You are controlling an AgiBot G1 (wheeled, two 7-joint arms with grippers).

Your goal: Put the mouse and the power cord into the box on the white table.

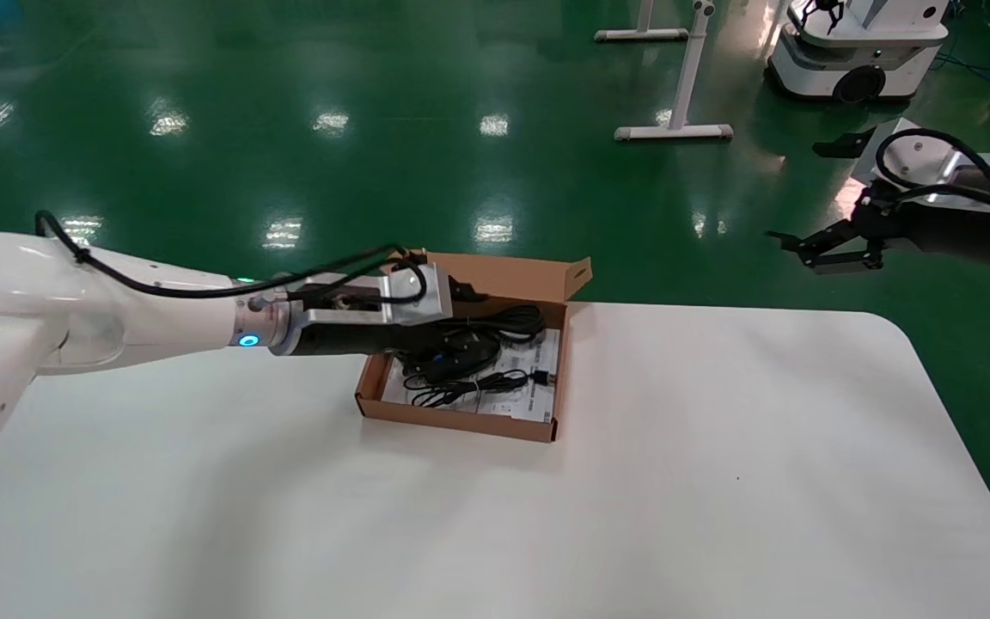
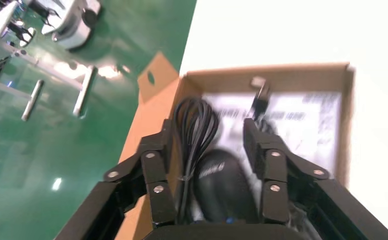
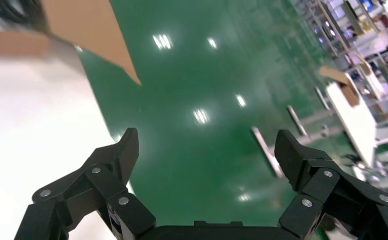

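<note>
From the head view you see the left arm reaching across the white tabletop (image 1: 675, 481) with its left end effector (image 1: 461, 340) low over the far-left part of the box (image 1: 461, 423), but the arm's own body hides most of what lies under it. The left wrist view gives you what the head view cannot: the left end effector (image 2: 209, 150) is released, its two fingers (image 2: 154, 170) spread apart, and the mouse (image 2: 222, 187) lies on the box's floor between them, touched by neither as far as you can tell. The power cord (image 2: 197, 125) lies in looped strands just beside the mouse, next to the finger on the flap side of the box, and part of it passes beneath that finger. The box's white printed sheet (image 2: 302, 125) shows beyond the mouse, with the mouse's thin cable and USB end (image 2: 259, 92) lying on it toward the box's far wall. In the head view that thin cable (image 1: 469, 387) sits bundled near the box's front wall, and the power cord (image 1: 508, 322) curls near the raised flap (image 1: 512, 275). The right end effector (image 1: 804, 245) hangs over the green floor (image 1: 289, 86), well apart from the box and beyond the tabletop's far edge; its own wrist view shows you the right end effector (image 3: 207, 155) released, fingers wide apart, grasping nothing.
</note>
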